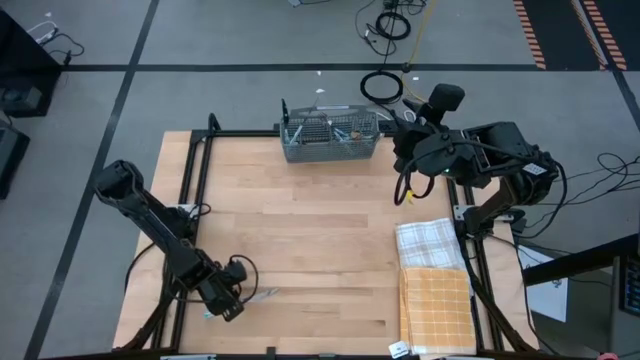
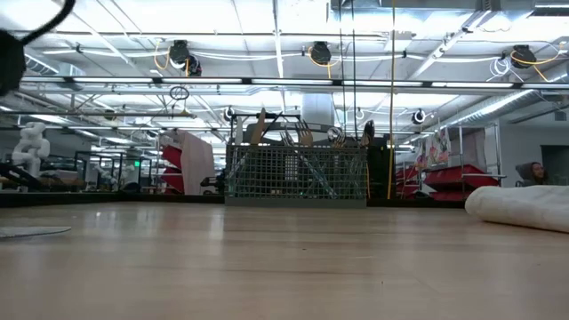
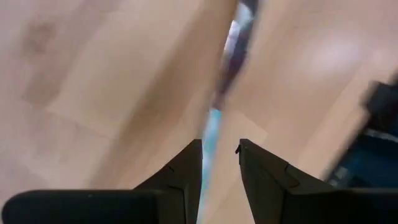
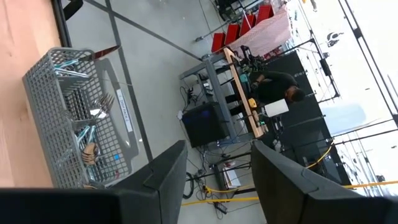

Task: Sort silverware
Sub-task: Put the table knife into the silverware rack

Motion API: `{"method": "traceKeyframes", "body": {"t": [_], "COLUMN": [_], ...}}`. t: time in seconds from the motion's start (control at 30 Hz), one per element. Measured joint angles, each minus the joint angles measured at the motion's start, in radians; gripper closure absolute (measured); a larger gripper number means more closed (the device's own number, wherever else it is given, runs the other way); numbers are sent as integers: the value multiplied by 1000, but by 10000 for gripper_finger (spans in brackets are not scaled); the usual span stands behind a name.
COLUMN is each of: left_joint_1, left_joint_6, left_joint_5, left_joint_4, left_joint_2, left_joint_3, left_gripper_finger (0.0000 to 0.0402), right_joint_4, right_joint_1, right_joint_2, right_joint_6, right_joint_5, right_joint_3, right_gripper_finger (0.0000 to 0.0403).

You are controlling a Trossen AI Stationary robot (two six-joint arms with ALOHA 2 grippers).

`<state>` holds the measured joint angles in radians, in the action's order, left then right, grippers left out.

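Left pincer (image 3: 219,163) at lower left of high view is open above a teal-handled utensil (image 3: 231,46) on the table (image 1: 320,250); picking step. Next: lower onto it, close. Right pincer (image 4: 214,177) empty, fingers apart, near caddy (image 1: 330,138) holding remaining silverware (image 4: 87,118), upper centre.

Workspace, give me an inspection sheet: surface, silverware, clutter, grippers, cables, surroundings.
Surface: wooden table, bare in the middle.
Job's things: silverware stands in the mesh caddy at the far edge; one teal-handled piece lies at the near left.
Clutter: two folded cloths at near right.
Grippers: left gripper astride the teal handle; right gripper open, raised beside the caddy.
Cables: coils on the floor.
Surroundings: workshop; person at a bench.
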<state>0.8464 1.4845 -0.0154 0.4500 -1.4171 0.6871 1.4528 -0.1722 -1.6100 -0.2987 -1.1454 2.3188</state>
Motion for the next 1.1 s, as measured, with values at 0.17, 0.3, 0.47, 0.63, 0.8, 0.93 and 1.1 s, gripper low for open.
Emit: {"method": "traceKeyframes", "body": {"t": [0.17, 0.3, 0.47, 0.63, 0.8, 0.93, 1.1], "left_joint_1": [7, 4, 7, 7, 7, 16, 24], "left_joint_6": [21, 38, 79, 21, -74, -131, -140], "left_joint_5": [-15, -3, -1, 13, -64, -82, -85], "left_joint_4": [46, 13, 2, -30, -58, -32, -38], "left_joint_2": [24, 23, 23, 23, 23, 23, -14], "left_joint_3": [26, 29, 29, 29, 27, 26, 26], "left_gripper_finger": [290, 290, 290, 290, 290, 290, 290], "right_joint_4": [2, 5, 5, 5, 5, 4, 4], "right_joint_1": [0, 0, 0, 0, 0, 0, 0], "right_joint_2": [0, 0, 0, 0, 0, 0, 0], "right_joint_6": [31, 55, 55, 55, 55, 54, 75], "right_joint_5": [7, 46, 66, 81, 81, 82, 112], "right_joint_3": [0, 0, 0, 0, 0, 0, 0], "right_gripper_finger": [236, 236, 236, 236, 236, 236, 236]}}
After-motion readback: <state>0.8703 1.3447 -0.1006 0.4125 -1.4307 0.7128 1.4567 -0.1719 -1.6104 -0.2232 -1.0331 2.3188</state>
